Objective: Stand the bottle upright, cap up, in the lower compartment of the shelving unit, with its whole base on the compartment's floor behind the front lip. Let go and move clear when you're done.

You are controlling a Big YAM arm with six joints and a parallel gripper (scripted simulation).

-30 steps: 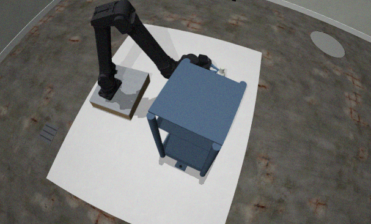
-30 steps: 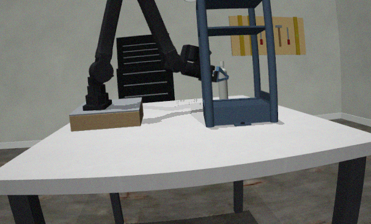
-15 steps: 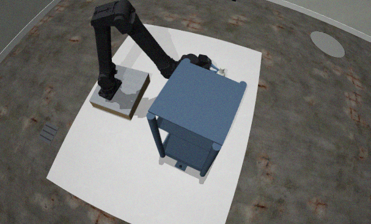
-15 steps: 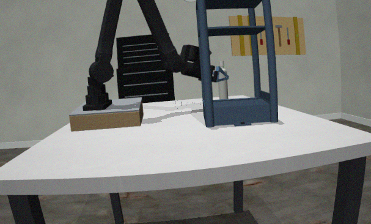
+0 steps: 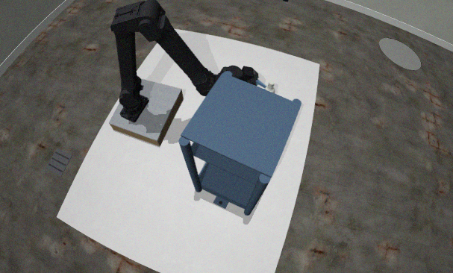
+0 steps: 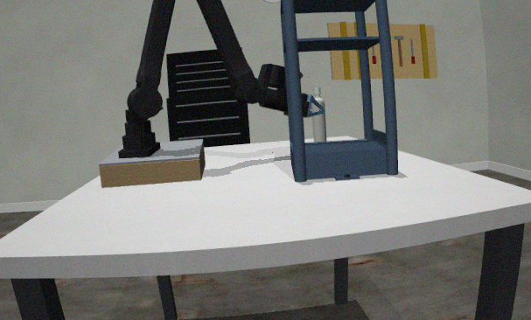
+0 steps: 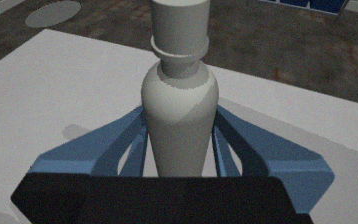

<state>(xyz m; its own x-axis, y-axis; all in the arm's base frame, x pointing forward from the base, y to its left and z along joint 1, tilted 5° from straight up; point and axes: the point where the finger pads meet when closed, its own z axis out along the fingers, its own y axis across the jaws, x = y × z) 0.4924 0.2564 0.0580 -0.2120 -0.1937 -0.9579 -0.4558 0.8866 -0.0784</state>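
A pale grey bottle [image 5: 271, 87] [image 6: 319, 124] [image 7: 180, 95] stands upright, cap up, on the white table [image 5: 133, 186] [image 6: 243, 205] [image 7: 55, 85], behind the blue shelving unit [image 5: 241, 123] [image 6: 296, 131] as the exterior camera sees it. My gripper [image 5: 263, 84] [image 6: 314, 107] [image 7: 179, 111] has its blue fingers shut on the bottle's body just below the shoulder, one on each side. The unit's lower compartment [image 5: 226, 184] [image 6: 344, 157] has a raised front lip; I see nothing inside it. In the top view the unit's top hides most of the bottle.
The arm's base stands on a grey-topped block [image 5: 159, 108] [image 6: 151, 170] left of the shelving unit. The unit's posts stand close to the gripper. A black cabinet [image 6: 208, 100] and a tool board [image 6: 429, 52] are at the back wall.
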